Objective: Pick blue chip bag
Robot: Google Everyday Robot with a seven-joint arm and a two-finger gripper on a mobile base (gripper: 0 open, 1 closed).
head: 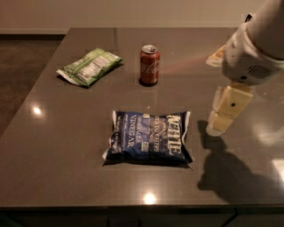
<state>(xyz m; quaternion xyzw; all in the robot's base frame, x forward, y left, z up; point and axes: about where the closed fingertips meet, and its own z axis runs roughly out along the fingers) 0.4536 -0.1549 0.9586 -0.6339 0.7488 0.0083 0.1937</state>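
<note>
Room is left all around the blue chip bag (148, 138), which is laid flat near the middle of the table (57, 168), a little toward the 6 o'clock edge, with its white words turned up. That open space is likely what lets it be reached from above or from the side. The gripper (224, 116) is hung from the white arm (253, 53) at 3 o'clock from the bag, just beside it but not touching, and is pointed down at the table. Nothing is held in it; it is fully open. The bag is not yet picked. A red can (149, 64) is stood upright at 12 o'clock from the bag, and a smaller green bag (89, 66) is laid at 10 o'clock, both well apart, so they should not be bumped. The table is dark grey, smooth and shiny, and small spots of light are seen on it. A dark floor (22, 66) is seen at 9 o'clock and a pale wall (111, 13) at 12 o'clock.
</note>
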